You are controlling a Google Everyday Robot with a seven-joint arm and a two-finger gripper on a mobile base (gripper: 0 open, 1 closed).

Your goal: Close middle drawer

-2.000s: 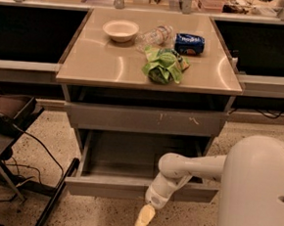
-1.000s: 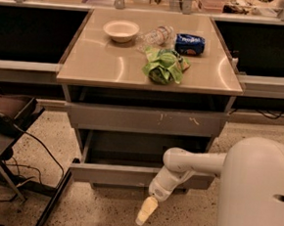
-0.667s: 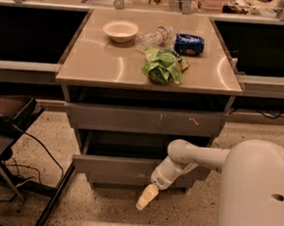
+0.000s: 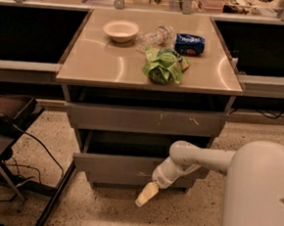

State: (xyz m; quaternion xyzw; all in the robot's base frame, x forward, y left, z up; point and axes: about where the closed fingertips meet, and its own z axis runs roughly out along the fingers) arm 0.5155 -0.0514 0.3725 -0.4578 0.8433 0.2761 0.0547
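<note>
We see our end effector (image 4: 145, 194) low in front of the middle drawer (image 4: 110, 167), just below its front panel, with open floor beneath and to its left. Our arm (image 4: 199, 161) crosses the drawer's right end. A dark cart (image 4: 6, 119) and cables (image 4: 36, 151) crowd the far-left floor. The bench (image 4: 97, 62) is free at front left; a bowl (image 4: 120, 30) and green bag (image 4: 163, 66) block part of the rest.

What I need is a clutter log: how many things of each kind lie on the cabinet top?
Bowl: 1
Bottle: 1
Bags: 1, a green bag
Cans: 1, a blue can
Total: 4
The gripper is not among them; it hangs low by the front of the middle drawer.
</note>
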